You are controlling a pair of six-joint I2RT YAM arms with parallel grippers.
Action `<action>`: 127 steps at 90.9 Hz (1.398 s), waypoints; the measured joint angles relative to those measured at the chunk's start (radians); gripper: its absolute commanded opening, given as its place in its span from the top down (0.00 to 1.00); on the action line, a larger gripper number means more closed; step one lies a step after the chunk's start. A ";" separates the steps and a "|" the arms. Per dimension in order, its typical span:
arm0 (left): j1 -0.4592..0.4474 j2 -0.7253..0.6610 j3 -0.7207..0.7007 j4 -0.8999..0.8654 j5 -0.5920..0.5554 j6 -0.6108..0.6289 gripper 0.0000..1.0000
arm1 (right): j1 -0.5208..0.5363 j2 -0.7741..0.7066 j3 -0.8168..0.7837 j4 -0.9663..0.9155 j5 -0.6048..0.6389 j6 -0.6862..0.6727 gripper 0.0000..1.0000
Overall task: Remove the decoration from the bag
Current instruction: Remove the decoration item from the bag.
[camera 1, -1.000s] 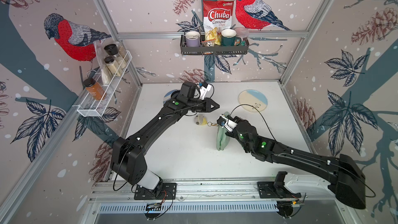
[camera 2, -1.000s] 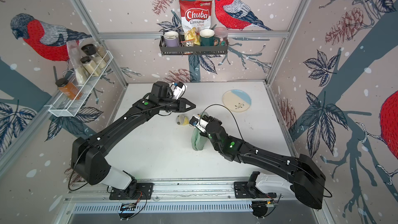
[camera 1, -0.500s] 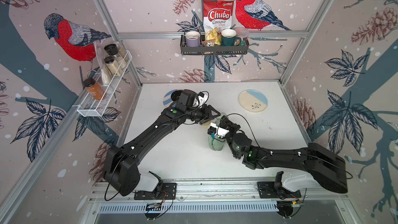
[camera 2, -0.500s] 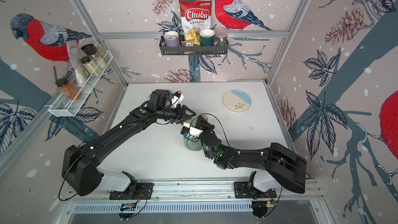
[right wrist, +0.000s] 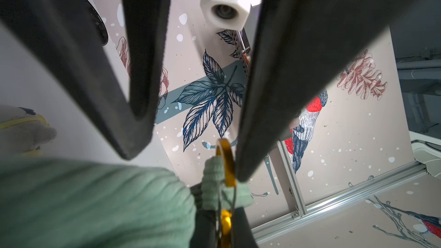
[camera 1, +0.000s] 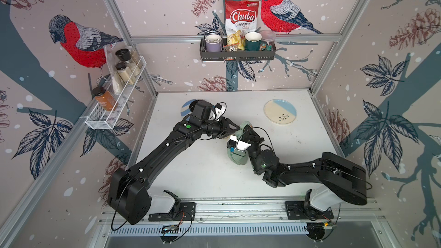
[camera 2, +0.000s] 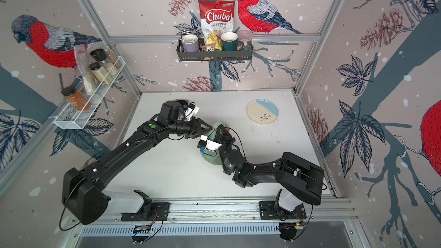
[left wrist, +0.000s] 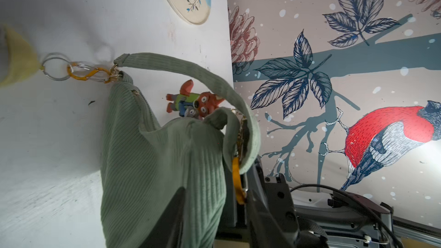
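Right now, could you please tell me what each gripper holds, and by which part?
The right gripper pinches the sage-green corduroy bag by the orange metal carabiner at its strap end; the left gripper holds nothing.

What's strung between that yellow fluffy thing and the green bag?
In the left wrist view, a clear ring and an orange-and-clear clip chain the yellow plush to a gold ring on the bag.

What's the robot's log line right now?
right gripper: shut on orange clip | left gripper: open at clip | bag: on clip | yellow plush: chained on
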 measured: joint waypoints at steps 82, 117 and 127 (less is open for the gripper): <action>-0.001 0.039 0.021 0.171 0.034 -0.180 1.00 | 0.046 -0.087 -0.013 -0.135 0.026 0.097 0.45; 0.043 0.142 0.172 0.025 0.159 -0.022 1.00 | -0.345 -0.731 0.121 -1.229 -0.686 1.172 0.66; 0.032 0.158 0.174 0.026 0.214 -0.020 1.00 | -0.420 -0.747 0.103 -1.270 -0.888 1.360 0.65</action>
